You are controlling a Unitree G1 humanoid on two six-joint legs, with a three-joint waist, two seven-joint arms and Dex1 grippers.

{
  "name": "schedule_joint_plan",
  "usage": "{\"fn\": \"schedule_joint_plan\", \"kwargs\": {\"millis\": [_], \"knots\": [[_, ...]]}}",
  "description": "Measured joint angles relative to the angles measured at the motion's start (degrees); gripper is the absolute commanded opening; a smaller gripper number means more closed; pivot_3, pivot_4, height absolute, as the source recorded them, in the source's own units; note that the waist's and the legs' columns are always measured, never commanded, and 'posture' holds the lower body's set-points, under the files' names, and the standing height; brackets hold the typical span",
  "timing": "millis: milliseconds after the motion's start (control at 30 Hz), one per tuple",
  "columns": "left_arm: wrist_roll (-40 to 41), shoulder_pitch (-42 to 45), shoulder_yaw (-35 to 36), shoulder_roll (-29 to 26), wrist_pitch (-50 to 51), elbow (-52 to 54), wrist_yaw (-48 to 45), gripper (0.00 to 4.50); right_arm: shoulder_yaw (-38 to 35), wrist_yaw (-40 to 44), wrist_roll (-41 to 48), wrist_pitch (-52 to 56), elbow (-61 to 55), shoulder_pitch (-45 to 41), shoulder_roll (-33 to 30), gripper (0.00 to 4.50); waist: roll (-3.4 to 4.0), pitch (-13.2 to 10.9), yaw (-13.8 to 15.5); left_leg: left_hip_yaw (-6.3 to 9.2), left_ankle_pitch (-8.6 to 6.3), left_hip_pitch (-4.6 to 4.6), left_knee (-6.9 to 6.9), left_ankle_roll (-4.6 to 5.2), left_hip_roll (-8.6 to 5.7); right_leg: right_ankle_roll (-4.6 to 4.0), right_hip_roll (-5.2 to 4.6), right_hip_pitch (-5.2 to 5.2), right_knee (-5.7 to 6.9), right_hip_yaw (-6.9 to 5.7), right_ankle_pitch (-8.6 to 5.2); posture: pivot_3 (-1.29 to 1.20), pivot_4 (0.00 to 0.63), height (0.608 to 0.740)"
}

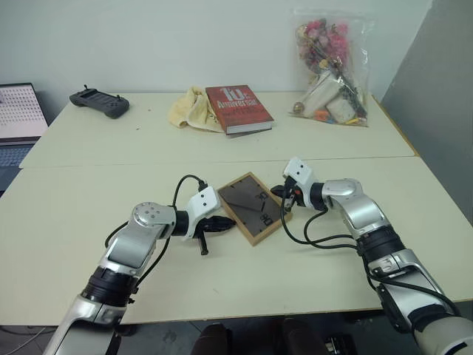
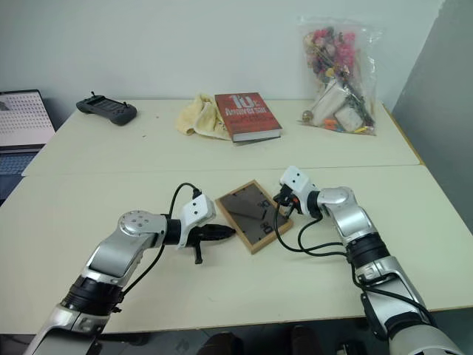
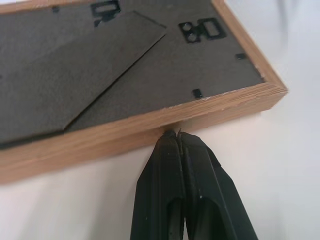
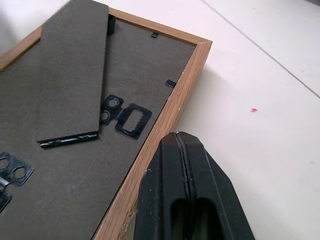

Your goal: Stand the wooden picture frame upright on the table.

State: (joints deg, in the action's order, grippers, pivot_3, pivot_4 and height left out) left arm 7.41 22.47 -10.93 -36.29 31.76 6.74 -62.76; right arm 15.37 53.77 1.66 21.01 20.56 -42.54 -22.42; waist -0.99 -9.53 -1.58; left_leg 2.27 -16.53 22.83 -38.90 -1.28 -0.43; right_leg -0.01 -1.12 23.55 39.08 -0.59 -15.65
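Left pincer, fingers pressed together, tips at the near-left edge of the wooden picture frame. Frame lies back-up, flat on the tabletop, long axis diagonal. Right pincer, likewise closed, meets its far-right edge.

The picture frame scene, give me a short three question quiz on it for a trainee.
1. True or false: the wooden picture frame lies flat on the table with its dark back panel facing up.
2. The left gripper is: A) wide open, B) shut, tips at the frame's wooden edge, C) holding the red book.
3. Fill in: the right gripper is shut, beside the frame's ____ border.

Key: 1 true; 2 B; 3 wooden.
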Motion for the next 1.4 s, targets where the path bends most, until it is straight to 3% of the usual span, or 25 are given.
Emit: {"fn": "schedule_joint_plan", "kwargs": {"millis": [200, 400, 667, 800, 1167, 1400], "knots": [[3.1, -4.6, 0.2, -5.3, 4.5, 8.3, -0.4, 0.11, 1.9, 6.3, 2.0, 3.5, -8.1, 3.4, -2.0, 0.0, 0.01, 0.0, 0.0, 0.07, -0.01, -0.08, 0.04, 0.01, 0.01, 0.0, 0.03, -0.04, 0.02, -0.01, 0.0, 0.0, 0.15, 0.74], [1.4, -4.6, 1.6, -9.4, 1.1, 1.7, 1.0, 0.11, 3.7, 10.1, 3.0, 6.0, -12.8, 5.2, -4.4, 0.0, 0.01, 0.0, 0.1, 0.08, -0.01, -0.11, 0.03, 0.02, -0.02, 0.0, 0.02, -0.09, 0.01, -0.05, 0.0, 0.0, 0.15, 0.74], [0.4, 0.5, 1.6, -9.3, -1.9, -4.1, 1.1, 0.11, 2.0, 5.1, 2.9, 6.2, -10.0, 4.0, -3.0, 0.0, 0.0, 0.0, 0.1, 0.08, -0.01, -0.11, 0.02, 0.01, -0.02, 0.0, 0.02, -0.08, 0.02, -0.05, 0.0, 0.0, 0.15, 0.74], [0.1, 0.5, 1.6, -9.3, -2.7, -5.5, 0.8, 0.11, -1.5, 2.7, 2.1, 5.7, -6.9, 2.7, -6.8, 0.0, 0.0, 0.0, 0.4, 0.07, -0.01, -0.08, 0.02, 0.01, -0.03, 0.0, 0.0, -0.07, -0.02, -0.06, 0.0, 0.0, 0.15, 0.74], [-4.6, 11.2, -1.4, -2.5, -8.8, -18.9, 3.4, 0.11, 4.0, 9.4, 0.8, 1.0, -9.8, 7.3, -8.3, 0.0, 0.0, 0.0, 0.1, 0.06, -0.01, -0.05, -0.01, 0.01, -0.01, 0.0, 0.02, -0.05, 0.02, -0.08, 0.0, 0.0, 0.15, 0.74], [-5.3, 12.0, -1.7, -1.3, -11.4, -22.2, 3.6, 0.11, 4.0, 11.7, 2.3, 1.0, -11.2, 7.9, -7.8, 0.0, 0.0, 0.0, 0.1, 0.07, 0.0, -0.05, -0.01, 0.0, -0.02, 0.0, 0.02, -0.05, 0.01, -0.06, 0.0, 0.0, 0.15, 0.74]]}}
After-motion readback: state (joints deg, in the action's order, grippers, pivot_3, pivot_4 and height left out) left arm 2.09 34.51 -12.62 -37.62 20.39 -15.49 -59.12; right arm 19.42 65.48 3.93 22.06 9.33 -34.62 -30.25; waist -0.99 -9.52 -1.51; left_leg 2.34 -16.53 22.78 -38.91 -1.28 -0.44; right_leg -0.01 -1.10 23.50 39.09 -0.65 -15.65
